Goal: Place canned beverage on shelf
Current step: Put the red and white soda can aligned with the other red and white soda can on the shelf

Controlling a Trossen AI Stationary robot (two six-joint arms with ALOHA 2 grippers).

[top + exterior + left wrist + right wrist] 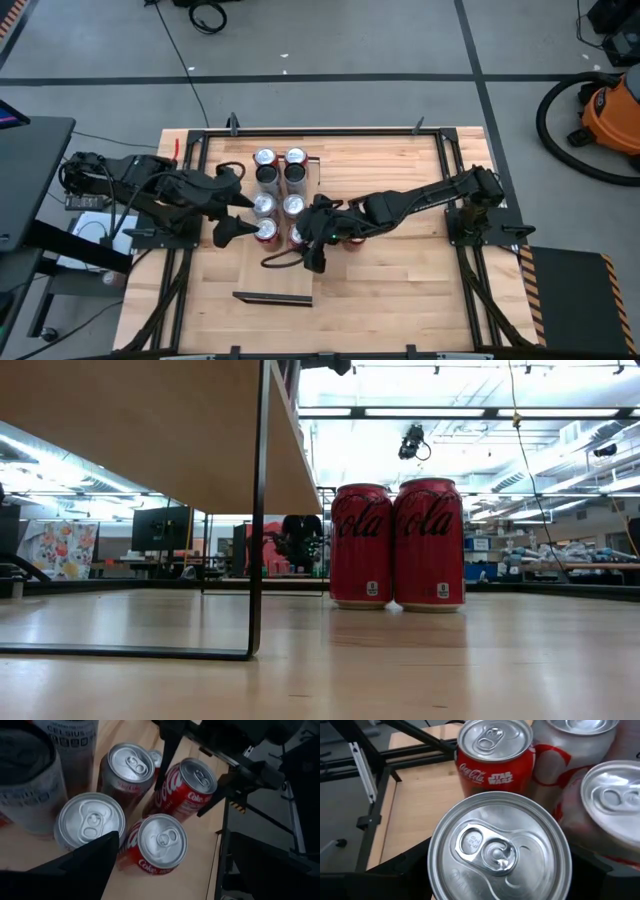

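Two slim white Celsius cans (25, 785) stand in the second row from the far end of the can cluster. In front of them the left wrist view shows four full silver lids, two on red Coca-Cola cans (162, 840) and two on silver Coke cans, plus a sliver of one more lid behind. From above, the lids form two columns of four over the pale, smooth wooden shelf (130, 420). I cannot tell whether those eight stand on the board itself. At table height, two red cans (362, 546) stand side by side and touching on the planked wooden worktop (400, 300), just beside the shelf's long edge.

The shelf is a single board raised on a thin black frame. Its long axis runs away from the low camera, along the can columns.

The right tool (306, 245) is at the near end of the cluster, beside the shelf's edge. It grasps one red, silver-topped Coca-Cola can (500, 855), with a dark finger against each flank. That can is upright: long axis vertical, pull-tab lid upward. I cannot tell whether its base touches anything. A red Coca-Cola Star Wars can (492, 757) stands just past it, also upright.

The left tool (232, 213) is spread wide and holds nothing. It is on the shelf's other long side, near the closest lid of the left column.
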